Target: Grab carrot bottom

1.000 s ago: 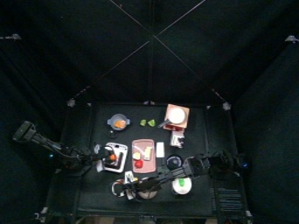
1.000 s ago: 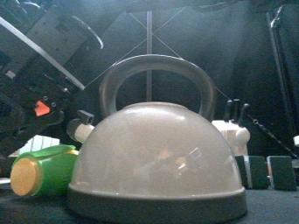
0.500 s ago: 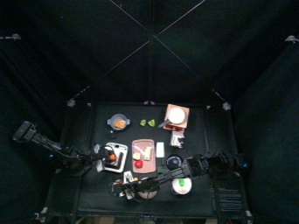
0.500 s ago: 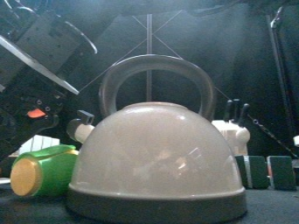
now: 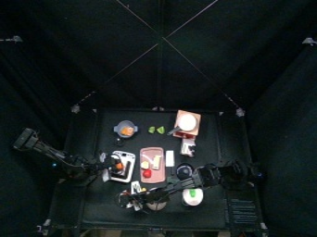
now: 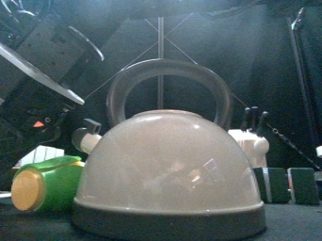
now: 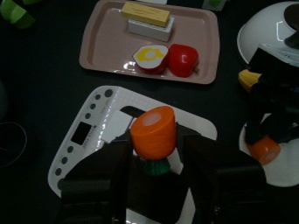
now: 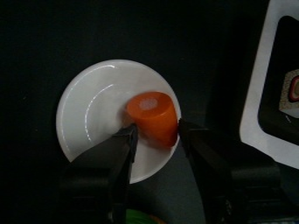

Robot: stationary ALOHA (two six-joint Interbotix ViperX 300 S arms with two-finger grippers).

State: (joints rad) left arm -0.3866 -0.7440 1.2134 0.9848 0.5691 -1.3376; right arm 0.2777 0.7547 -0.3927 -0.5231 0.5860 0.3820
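Small black table (image 5: 217, 139), penned in by black curtains (image 5: 158, 65) that run up to a peak high above; dim all round, with only the crowded patch near the table's front lit.

White toy kitchen appliance with a row of buttons along one edge, lying flat. Over it, a leafy orange piece (image 7: 153, 131), orange end up and green end down, set within the left gripper (image 7: 156, 175). Clenched on that piece or merely around it: cannot tell.

Just beside the appliance, a pink tray (image 7: 105, 39) holding three things well inside its rim: a yellow block of butter (image 7: 147, 15), half a red-skinned fruit with the cut face showing, and a red tomato (image 7: 184, 59) touching the half fruit.

Also beside the appliance, on another side from the tray, a round white plate (image 8: 93, 114). On the plate, toward its edge, the carrot stub (image 8: 155, 116), short and bright orange, cut face pale. Right gripper (image 8: 158, 131) down on the plate and set astride the stub, very close on both sides. Pressed tight or just loose of it: cannot tell.

Farther from the appliance, at the table's front, a pale domed kettle (image 6: 170, 169) with a grey hoop handle, and to its left a green cup (image 6: 48, 184) tipped on its side.
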